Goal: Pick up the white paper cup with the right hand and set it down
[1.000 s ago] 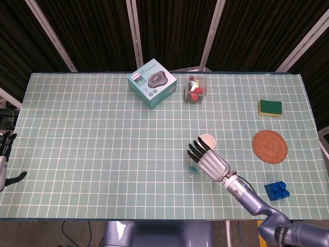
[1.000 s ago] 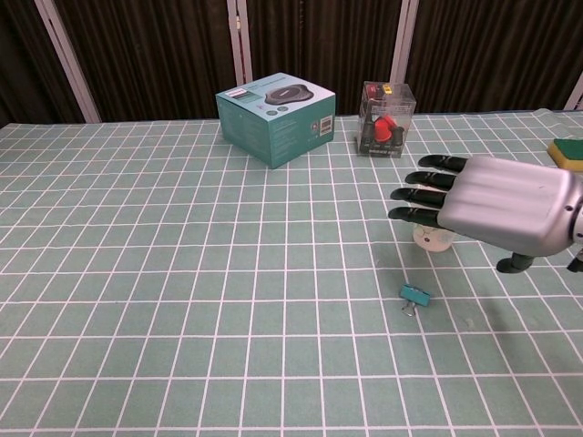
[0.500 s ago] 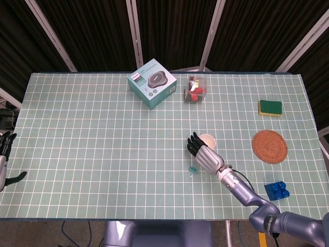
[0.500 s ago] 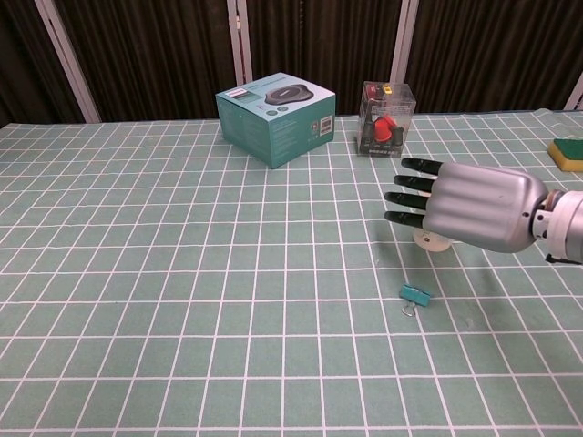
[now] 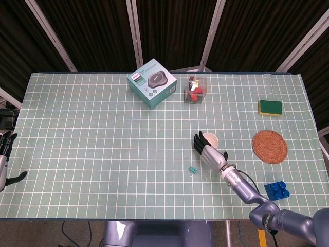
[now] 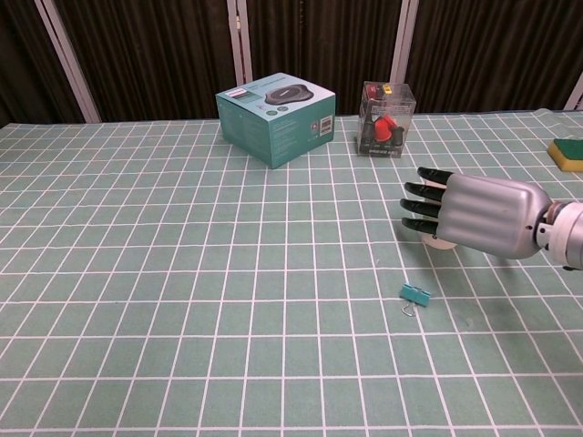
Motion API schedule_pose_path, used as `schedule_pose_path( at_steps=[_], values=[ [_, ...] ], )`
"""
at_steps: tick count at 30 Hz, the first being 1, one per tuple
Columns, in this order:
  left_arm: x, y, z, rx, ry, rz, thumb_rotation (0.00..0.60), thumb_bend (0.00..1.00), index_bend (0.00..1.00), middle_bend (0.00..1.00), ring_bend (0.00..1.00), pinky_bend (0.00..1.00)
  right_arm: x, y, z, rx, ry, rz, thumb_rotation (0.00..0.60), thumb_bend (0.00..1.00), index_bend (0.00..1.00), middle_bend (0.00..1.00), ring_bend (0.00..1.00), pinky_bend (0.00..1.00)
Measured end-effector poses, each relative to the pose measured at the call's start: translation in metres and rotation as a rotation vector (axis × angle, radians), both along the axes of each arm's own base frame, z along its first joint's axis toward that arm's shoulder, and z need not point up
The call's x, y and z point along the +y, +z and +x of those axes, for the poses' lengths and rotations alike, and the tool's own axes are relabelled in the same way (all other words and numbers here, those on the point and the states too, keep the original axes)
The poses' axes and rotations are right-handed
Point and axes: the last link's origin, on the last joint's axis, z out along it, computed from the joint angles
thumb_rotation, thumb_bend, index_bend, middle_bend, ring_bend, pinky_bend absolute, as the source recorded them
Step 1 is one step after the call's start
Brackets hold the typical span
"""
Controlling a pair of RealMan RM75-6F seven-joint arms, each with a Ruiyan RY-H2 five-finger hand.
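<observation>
One table point(image 5: 92, 154) with a green checked cloth carries everything, and I go down from it by size. My right hand point(image 5: 209, 153) lies low over the cloth near the middle right, palm side turned to the cup point(image 5: 209, 139), dark fingers point(image 6: 421, 189) straight and spread. They reach along the cup's left side, but I cannot tell whether they touch it; nothing is gripped. My left hand point(image 5: 5, 149) shows only at the far left edge of the head view, off the table, fingers apart and holding nothing. At the back stands a teal box point(image 5: 151, 82), and right of it a clear case point(image 5: 195, 90) with red pieces inside. A round woven coaster point(image 5: 269, 146) lies toward the right edge, a green and yellow sponge point(image 5: 270, 108) behind it, a blue brick point(image 5: 276, 191) in front. The cup stands upright on the cloth, mostly hidden behind my hand in the chest view. A small teal clip point(image 6: 415, 296) lies just in front of the hand.
</observation>
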Motion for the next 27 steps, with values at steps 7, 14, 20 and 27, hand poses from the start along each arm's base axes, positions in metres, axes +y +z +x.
schedule_pose_path(
  at_steps=[7,14,20,27],
  values=[
    [0.001,0.000,0.000,-0.002,-0.005,-0.002,0.600,0.00,0.00,0.00,0.00,0.00,-0.003,-0.001,-0.003,-0.013,0.054,0.021,0.600,0.21,0.11,0.31,0.11,0.40],
    [0.000,-0.001,0.000,-0.002,-0.005,-0.003,0.600,0.00,0.00,0.00,0.00,0.00,-0.006,0.001,-0.007,-0.048,0.089,0.031,0.600,0.22,0.13,0.34,0.14,0.42],
    [-0.001,-0.001,0.001,-0.005,-0.006,-0.003,0.600,0.00,0.00,0.00,0.00,0.00,-0.007,0.006,-0.002,-0.145,0.069,0.041,0.600,0.24,0.16,0.34,0.14,0.41],
    [-0.002,-0.001,0.002,-0.009,-0.011,-0.008,0.600,0.00,0.00,0.00,0.00,0.00,-0.007,0.017,0.014,-0.490,-0.109,0.072,0.600,0.24,0.17,0.34,0.14,0.39]
  ],
)
